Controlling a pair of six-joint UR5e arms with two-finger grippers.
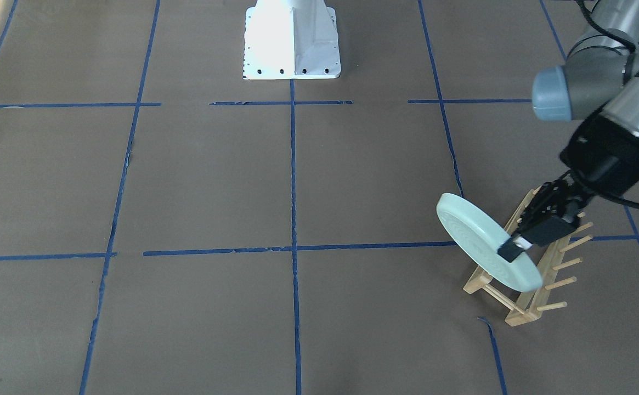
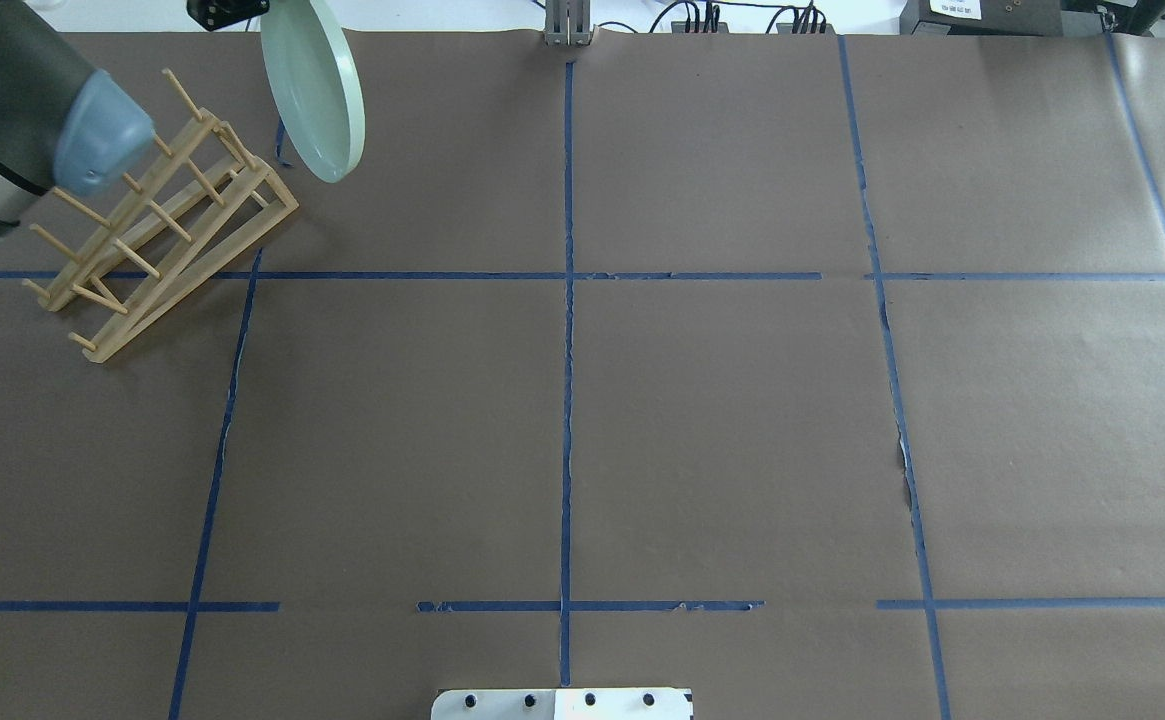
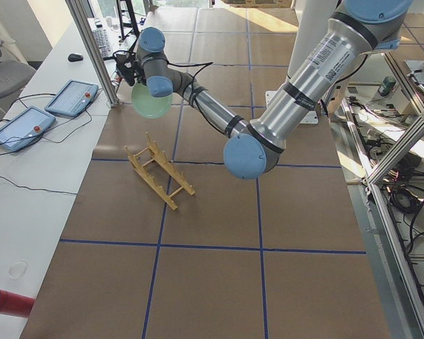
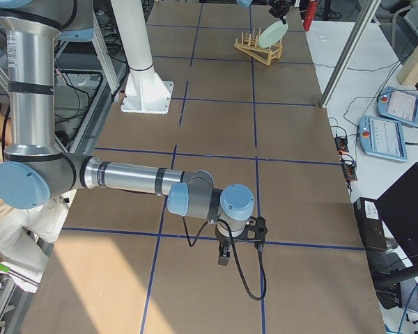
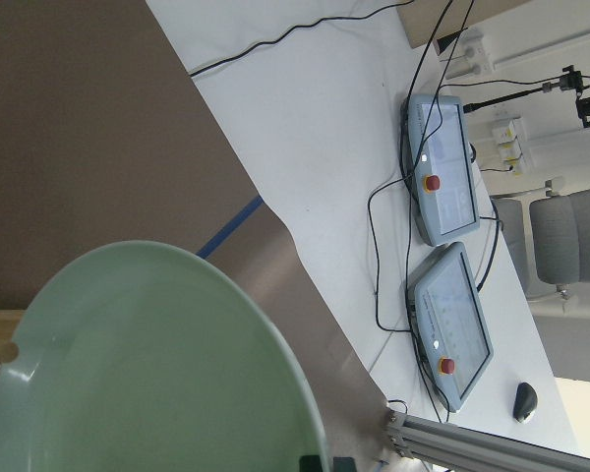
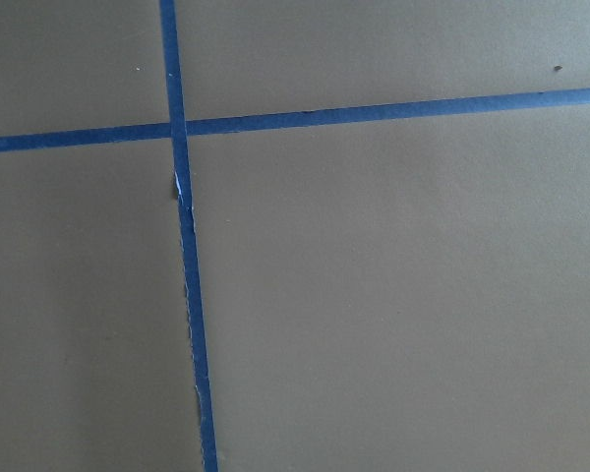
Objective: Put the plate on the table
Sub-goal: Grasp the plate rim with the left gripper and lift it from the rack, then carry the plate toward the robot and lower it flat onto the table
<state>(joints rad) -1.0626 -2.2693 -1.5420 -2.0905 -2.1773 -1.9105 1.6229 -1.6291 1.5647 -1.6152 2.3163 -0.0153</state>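
Note:
The pale mint-green plate (image 1: 475, 233) hangs tilted on edge in the air, lifted off the wooden peg rack (image 1: 538, 285). My left gripper (image 1: 516, 245) is shut on the plate's rim. The plate also shows in the overhead view (image 2: 314, 92), the left-side view (image 3: 150, 104), the right-side view (image 4: 272, 35), and fills the left wrist view (image 5: 147, 364). The brown-paper table (image 2: 722, 420) lies below it. My right gripper (image 4: 223, 256) shows only in the right-side view, high over the table; I cannot tell whether it is open or shut.
The rack (image 2: 162, 220) stands at the table's far left corner. The white robot base (image 1: 292, 38) is at the middle of the near edge. Beyond the table edge are two tablets (image 3: 46, 113), cables and an aluminium post (image 3: 92, 49).

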